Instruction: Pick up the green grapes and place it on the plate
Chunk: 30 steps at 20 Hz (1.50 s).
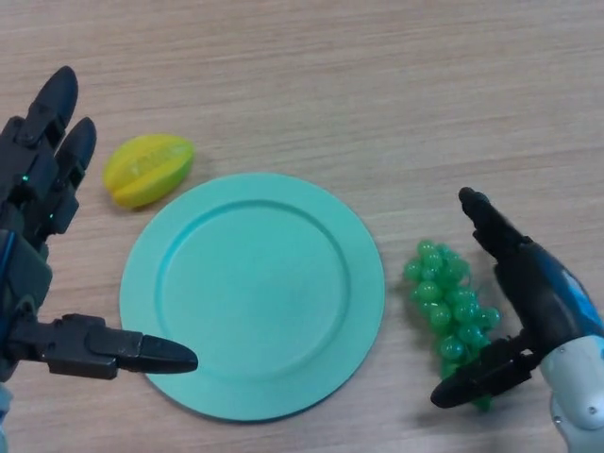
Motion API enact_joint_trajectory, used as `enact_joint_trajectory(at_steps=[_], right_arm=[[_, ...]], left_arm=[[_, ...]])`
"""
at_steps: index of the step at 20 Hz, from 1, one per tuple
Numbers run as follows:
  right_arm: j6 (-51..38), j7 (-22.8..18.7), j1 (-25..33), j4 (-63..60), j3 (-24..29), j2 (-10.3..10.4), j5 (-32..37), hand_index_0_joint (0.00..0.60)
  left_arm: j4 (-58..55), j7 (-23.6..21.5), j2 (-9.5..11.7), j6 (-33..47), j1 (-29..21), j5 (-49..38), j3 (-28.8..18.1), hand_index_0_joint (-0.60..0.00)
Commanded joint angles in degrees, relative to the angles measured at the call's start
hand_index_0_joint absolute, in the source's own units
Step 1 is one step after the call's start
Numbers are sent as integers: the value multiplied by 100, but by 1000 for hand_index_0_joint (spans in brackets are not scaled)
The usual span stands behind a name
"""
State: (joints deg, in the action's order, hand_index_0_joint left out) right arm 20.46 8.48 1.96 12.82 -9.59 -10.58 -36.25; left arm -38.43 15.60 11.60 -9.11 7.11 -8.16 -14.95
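A bunch of green grapes [445, 300] lies on the wooden table, just right of a round mint-green plate [253, 294] that holds nothing. My right hand [533, 293] sits against the right side of the bunch, fingers stretched along it and thumb near its lower end, not closed on it. Left of the plate, my left hand [42, 203] is spread open, fingers pointing away and thumb reaching toward the plate's lower left rim.
A yellow starfruit [148, 170] lies on the table at the plate's upper left, close to my left hand's fingers. Bare wooden tabletop stretches beyond the plate.
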Motion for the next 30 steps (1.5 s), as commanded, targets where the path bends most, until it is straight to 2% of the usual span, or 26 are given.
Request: enact_joint_trajectory(at_steps=[1,4,5,6,7,8,9,10,15,18,20,22,25,26,27,30], right_arm=[[-883,-635,319,6,89,-35,-118,0],[-1305,-1005,514,-508,278,-31,18,0],[-1315,-1006,516,-525,283,-31,14,50],[-1324,-967,528,-575,281,-38,-8,200],[-1332,-915,540,-630,276,-46,-51,300],[-1359,-739,555,-758,252,-80,-222,449],[-1383,-556,551,-866,244,-95,-370,549],[-1391,-396,539,-982,240,-88,-464,600],[-918,-228,476,-694,178,-35,118,600],[-391,-49,592,55,419,-41,705,600],[-67,202,744,589,534,-148,689,600],[170,461,965,1120,450,-167,503,600],[227,940,1298,1670,-140,-74,-145,600],[382,1224,1549,1855,-592,-48,-451,600],[610,1276,1705,1925,-832,-42,-490,600],[1225,985,2496,2008,-1789,-32,-265,600]], left_arm=[[-192,-106,221,865,-142,-64,-378,0],[-58,-98,208,1039,-104,-101,-413,0],[-54,-98,207,1046,-101,-99,-414,0],[-43,-102,206,1058,-98,-94,-416,0],[-35,-105,205,1069,-95,-89,-419,0],[-29,-117,202,1084,-86,-84,-428,0],[-32,-129,196,1096,-76,-80,-437,0],[-32,-139,183,1123,-57,-70,-442,0],[-26,-170,134,1240,15,-14,-376,0],[-68,-104,122,1216,61,-54,-426,0],[-90,-85,115,1207,74,-70,-465,0],[-127,-95,109,1192,74,-53,-489,0],[-441,-57,150,954,27,-255,-575,0],[-710,-40,175,828,-32,-493,-665,0],[-854,-47,178,758,-43,-634,-730,0],[-1418,-208,181,429,-47,-1243,-1178,0]])
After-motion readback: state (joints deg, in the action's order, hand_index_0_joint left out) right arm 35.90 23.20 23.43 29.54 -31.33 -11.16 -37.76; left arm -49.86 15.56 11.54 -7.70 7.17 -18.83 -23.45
